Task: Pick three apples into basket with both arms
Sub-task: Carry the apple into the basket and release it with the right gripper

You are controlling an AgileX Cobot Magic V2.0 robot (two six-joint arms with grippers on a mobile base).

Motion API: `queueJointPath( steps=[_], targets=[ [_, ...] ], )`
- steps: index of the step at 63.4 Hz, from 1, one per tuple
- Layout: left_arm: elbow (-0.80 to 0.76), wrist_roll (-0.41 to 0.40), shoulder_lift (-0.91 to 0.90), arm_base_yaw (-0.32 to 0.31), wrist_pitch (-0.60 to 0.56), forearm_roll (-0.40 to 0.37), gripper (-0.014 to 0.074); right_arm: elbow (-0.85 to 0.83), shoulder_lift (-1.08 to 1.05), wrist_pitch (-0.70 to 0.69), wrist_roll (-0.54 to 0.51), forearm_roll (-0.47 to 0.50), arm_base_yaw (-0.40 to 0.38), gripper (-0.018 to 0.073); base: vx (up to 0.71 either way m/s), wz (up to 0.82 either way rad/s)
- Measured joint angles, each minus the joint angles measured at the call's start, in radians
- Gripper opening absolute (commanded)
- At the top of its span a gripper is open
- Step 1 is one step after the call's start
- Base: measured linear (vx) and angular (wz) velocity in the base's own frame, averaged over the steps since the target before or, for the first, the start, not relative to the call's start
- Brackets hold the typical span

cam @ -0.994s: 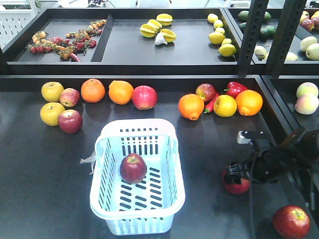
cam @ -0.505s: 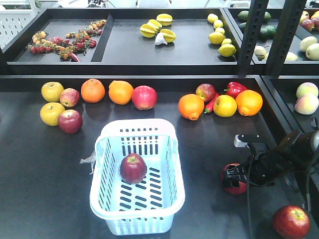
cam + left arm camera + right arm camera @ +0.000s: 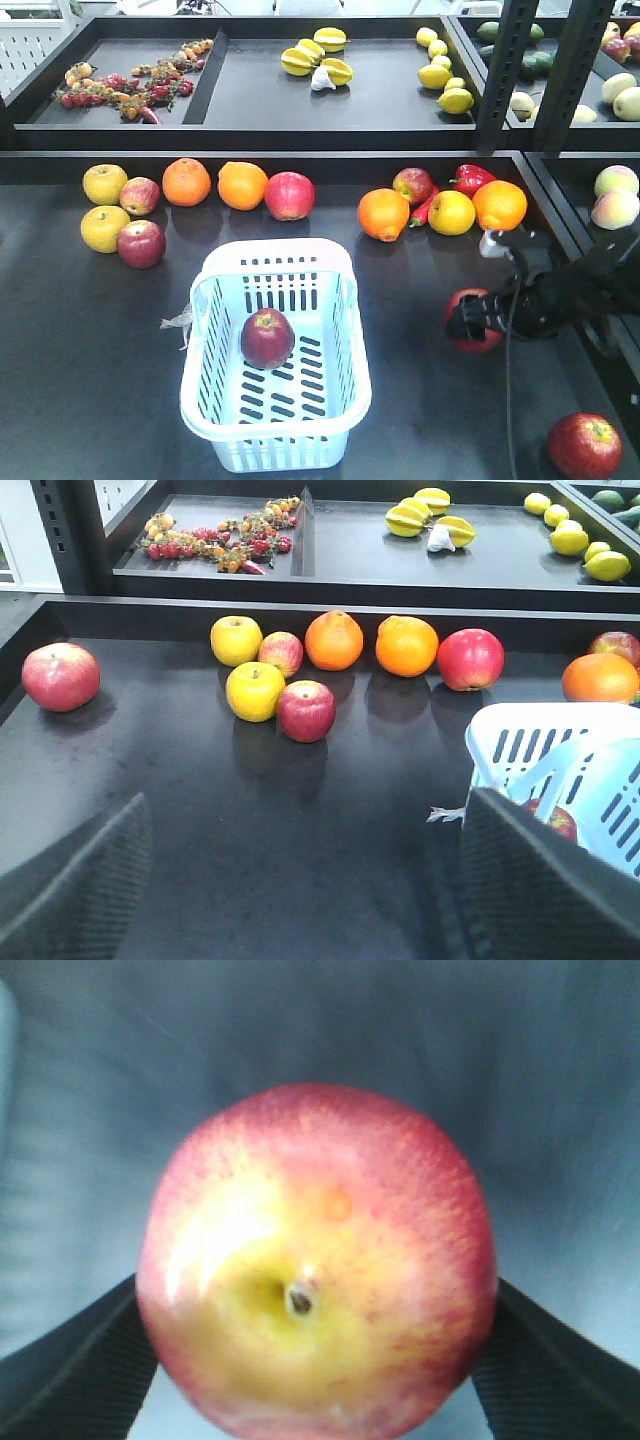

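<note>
The pale basket (image 3: 205,400) stands in the middle of the dark table with one red apple (image 3: 267,337) inside. My right gripper (image 3: 466,325) is shut on a second apple (image 3: 470,298) to the right of the basket; in the right wrist view this apple (image 3: 315,1260) fills the gap between both fingers (image 3: 70,1375). A third apple (image 3: 584,445) lies at the front right corner. My left gripper (image 3: 305,810) is open over bare table, with the basket (image 3: 560,745) just to its right. The left arm is outside the front view.
Along the back of the table runs a row of fruit: yellow apples (image 3: 104,184), oranges (image 3: 187,181), a red apple (image 3: 290,195), a red pepper (image 3: 470,178). A raised shelf edge (image 3: 300,138) lies behind them. Two black posts (image 3: 505,70) stand at the right.
The right gripper has moved up in the front view, carrying the apple a little way up from its place on the table to the right of the basket. The basket and other apples stayed put.
</note>
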Motion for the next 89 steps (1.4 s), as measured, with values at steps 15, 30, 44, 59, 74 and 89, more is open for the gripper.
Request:
queueJointPath(
  steps=[15, 30, 44, 59, 74, 89],
  targets=[
    [0.000, 0.000, 0.000, 0.000, 0.000, 0.000, 0.0593, 0.000, -0.183, 0.197, 0.031, -0.007, 0.000, 0.0437, 0.00, 0.00],
    [0.000, 0.000, 0.000, 0.000, 0.000, 0.000, 0.0593, 0.001, -0.369, 0.343, 0.042, -0.021, 0.054, 0.0437, 0.00, 0.00],
    [0.000, 0.000, 0.000, 0.000, 0.000, 0.000, 0.0593, 0.002, -0.441, 0.306, 0.046, -0.021, 0.285, 0.0437, 0.00, 0.00],
    [0.000, 0.000, 0.000, 0.000, 0.000, 0.000, 0.0593, 0.004, -0.387, 0.073, 0.050, -0.013, 0.531, 0.0438, 0.00, 0.00],
    [0.000, 0.000, 0.000, 0.000, 0.000, 0.000, 0.0593, 0.004, -0.268, -0.067, 0.063, -0.005, 0.602, 0.0477, 0.00, 0.00],
    [0.000, 0.000, 0.000, 0.000, 0.000, 0.000, 0.0593, 0.004, -0.194, -0.082, 0.090, -0.005, 0.604, 0.0625, 0.00, 0.00]
  ],
)
